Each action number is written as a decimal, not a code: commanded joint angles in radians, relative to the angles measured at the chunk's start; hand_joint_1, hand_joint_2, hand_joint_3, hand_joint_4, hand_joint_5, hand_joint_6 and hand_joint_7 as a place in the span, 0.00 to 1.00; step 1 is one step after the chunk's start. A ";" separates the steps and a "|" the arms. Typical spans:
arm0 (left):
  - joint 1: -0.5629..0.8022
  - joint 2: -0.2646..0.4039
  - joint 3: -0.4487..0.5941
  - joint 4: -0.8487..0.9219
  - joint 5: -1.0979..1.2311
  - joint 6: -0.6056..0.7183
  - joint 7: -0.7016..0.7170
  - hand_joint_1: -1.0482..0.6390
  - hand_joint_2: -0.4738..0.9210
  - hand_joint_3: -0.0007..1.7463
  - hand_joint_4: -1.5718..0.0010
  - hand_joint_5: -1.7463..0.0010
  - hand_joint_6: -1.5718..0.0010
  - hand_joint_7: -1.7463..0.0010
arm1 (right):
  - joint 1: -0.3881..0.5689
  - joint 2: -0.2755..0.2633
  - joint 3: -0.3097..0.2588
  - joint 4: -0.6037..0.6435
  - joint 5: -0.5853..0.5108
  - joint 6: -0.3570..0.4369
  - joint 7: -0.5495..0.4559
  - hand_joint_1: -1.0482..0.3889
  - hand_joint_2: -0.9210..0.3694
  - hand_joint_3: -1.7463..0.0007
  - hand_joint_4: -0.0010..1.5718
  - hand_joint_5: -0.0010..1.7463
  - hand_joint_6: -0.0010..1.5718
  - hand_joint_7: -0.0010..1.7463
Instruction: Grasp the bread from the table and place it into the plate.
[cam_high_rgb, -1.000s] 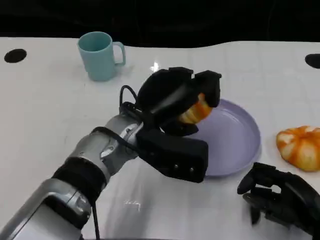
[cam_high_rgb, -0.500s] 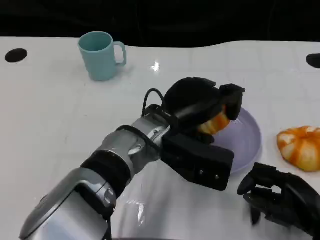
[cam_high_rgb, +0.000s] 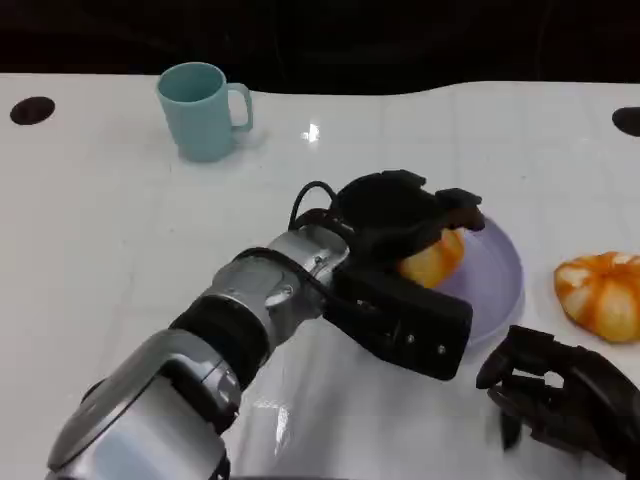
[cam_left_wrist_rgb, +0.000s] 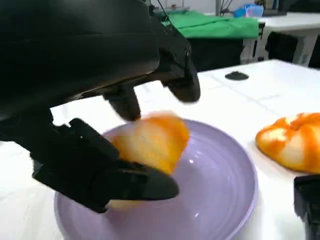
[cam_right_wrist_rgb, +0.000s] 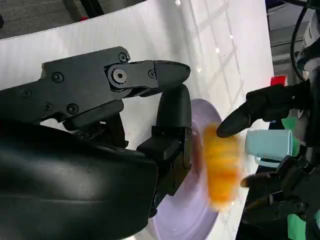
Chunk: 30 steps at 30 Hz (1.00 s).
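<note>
Across the whole frame of the head view spreads the white worktop (cam_high_rgb: 120, 250), its far edge meeting darkness along the top. From the lower left the silver left forearm (cam_high_rgb: 230, 320) reaches to the frame's centre, where the left robot hand (cam_high_rgb: 400, 215) hangs over the near-left part of the lilac plate (cam_high_rgb: 495, 285). Its fingers are spread around the bread (cam_high_rgb: 435, 258), which sits low over the plate; whether they still touch it I cannot tell. A second orange bun (cam_high_rgb: 600, 292) lies on the worktop at the right edge, just beside the plate. At lower right the right robot hand (cam_high_rgb: 560, 400) rests with fingers curled in, holding nothing. A teal mug (cam_high_rgb: 200, 110) stands upper left, well apart, with bare worktop between.
</note>
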 joint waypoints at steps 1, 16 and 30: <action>-0.031 0.016 -0.011 -0.017 -0.002 0.020 -0.046 0.08 1.00 0.34 1.00 0.83 1.00 0.93 | 0.027 -0.012 0.003 0.029 -0.017 0.018 0.005 0.37 0.00 0.82 0.44 1.00 0.40 0.82; 0.016 0.106 0.007 -0.158 -0.025 0.017 -0.130 0.03 1.00 0.42 1.00 0.90 1.00 0.90 | 0.018 -0.013 -0.005 0.045 -0.004 0.018 0.020 0.38 0.00 0.82 0.43 1.00 0.40 0.82; 0.225 0.252 0.111 -0.461 -0.132 -0.068 -0.119 0.11 1.00 0.38 0.99 0.64 0.95 0.78 | 0.018 -0.022 0.007 0.041 -0.034 0.012 -0.007 0.37 0.00 0.82 0.42 1.00 0.39 0.81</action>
